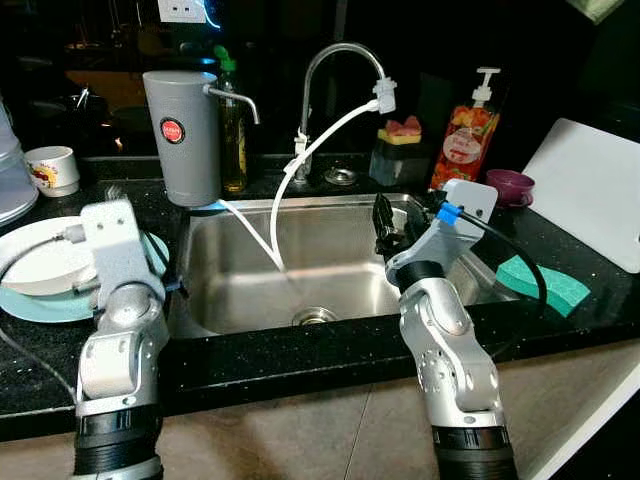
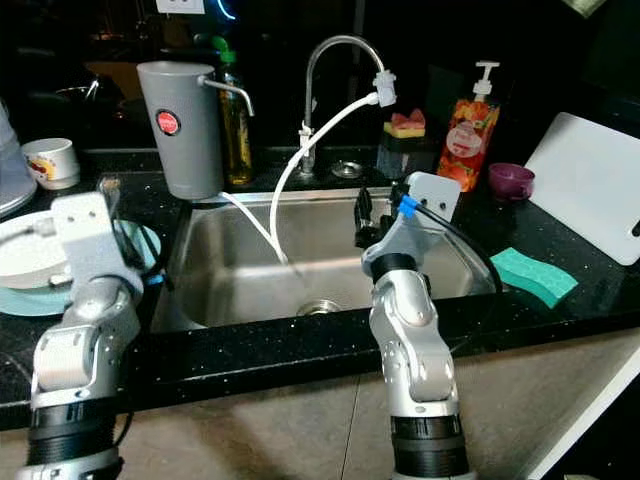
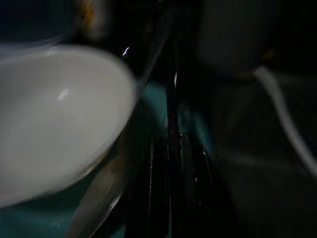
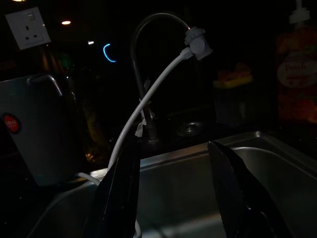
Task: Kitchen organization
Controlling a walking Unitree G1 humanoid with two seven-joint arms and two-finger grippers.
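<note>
Head views, sink [image 1: 250,290]: empty steel basin, white hose [image 1: 300,170] running from the tap [image 1: 335,60] into it.
Head views, left gripper [image 1: 165,268]: low at the edge of the white bowl [image 1: 40,262], which sits on a teal plate [image 1: 50,305] left of the sink; cannot tell how the fingers stand.
Head views, right gripper [image 1: 385,225]: held over the sink's right side, holding nothing.
Head views, counter: grey dispenser [image 1: 185,135], cup [image 1: 52,168], sponge [image 1: 545,282], soap bottle [image 1: 465,135].
Left wrist: blurred; white bowl close beside dark fingers.
Right wrist: fingers [image 4: 119,193] spread apart, empty, facing the tap.
Step, likely: move the utensil by the bowl. Slip one finger under the rim, pinch firmly, lift level so the stack stays put.
</note>
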